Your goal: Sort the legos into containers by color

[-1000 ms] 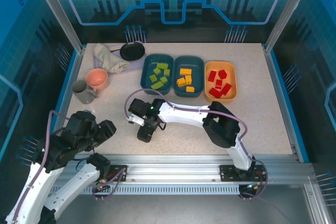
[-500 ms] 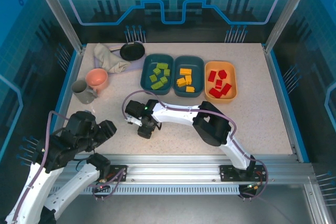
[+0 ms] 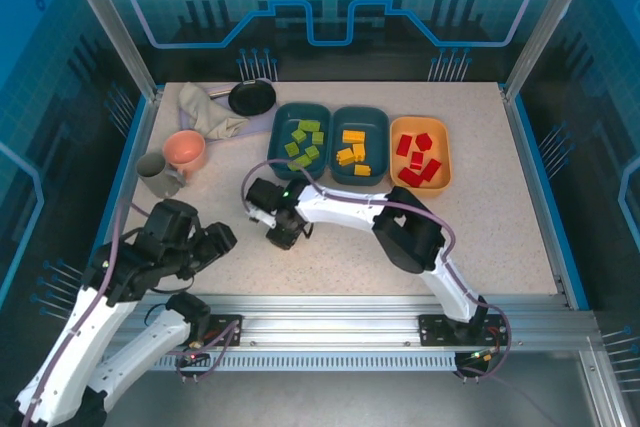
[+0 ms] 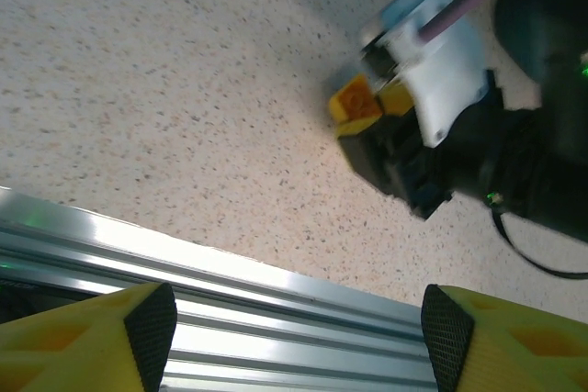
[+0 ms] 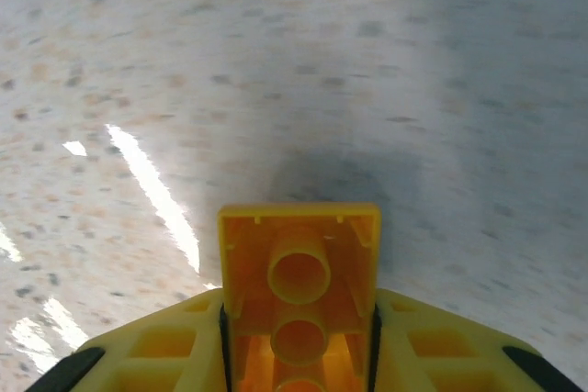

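One yellow-orange lego brick (image 5: 299, 268) sits clenched in the right gripper (image 5: 299, 328) close over the tabletop (image 5: 276, 61), the left gripper (image 4: 299, 323) gapes empty beside it, and three tubs (image 3: 360, 109) lie beyond both.

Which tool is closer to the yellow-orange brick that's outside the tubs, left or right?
Right. The right tool is closed on the yellow-orange brick. The left tool stands open, apart from the brick, off to its left and nearer the front edge of the table.
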Robot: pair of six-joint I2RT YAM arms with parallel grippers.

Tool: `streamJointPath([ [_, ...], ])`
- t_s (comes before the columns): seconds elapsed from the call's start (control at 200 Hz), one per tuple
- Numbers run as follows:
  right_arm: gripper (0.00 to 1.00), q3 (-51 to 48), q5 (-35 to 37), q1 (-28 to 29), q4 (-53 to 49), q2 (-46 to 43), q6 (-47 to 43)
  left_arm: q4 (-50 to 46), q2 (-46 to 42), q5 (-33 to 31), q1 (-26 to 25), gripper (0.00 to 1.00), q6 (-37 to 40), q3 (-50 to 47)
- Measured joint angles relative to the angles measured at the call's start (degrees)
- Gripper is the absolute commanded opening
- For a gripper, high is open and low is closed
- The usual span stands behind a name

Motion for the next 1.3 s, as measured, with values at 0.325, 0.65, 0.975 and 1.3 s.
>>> streamJointPath([
  [0.325, 0.32, 2.56, 7.30, -20.46, -3.19, -11.30, 12.20, 18.40, 20.59, 11.47, 0.00, 0.75, 1.86, 1.42],
  [0.65, 0.31, 25.20, 16.74, -30.93, -15.98, 4.24, 23.10, 32.72, 46.38, 17.88, 0.02, 0.75, 4.94, 20.39],
  [0.975, 0.38, 42.40, 17.64, -35.01, -23.63, 20.74, 27.23, 37.07, 59.01, 20.35, 0.02, 0.74, 6.21, 28.37],
  [1.3, 0.72, 46.05, 14.69, -35.45, -25.18, 23.28, 27.80, 37.05, 59.43, 20.76, 0.07, 0.74, 7.06, 28.37],
])
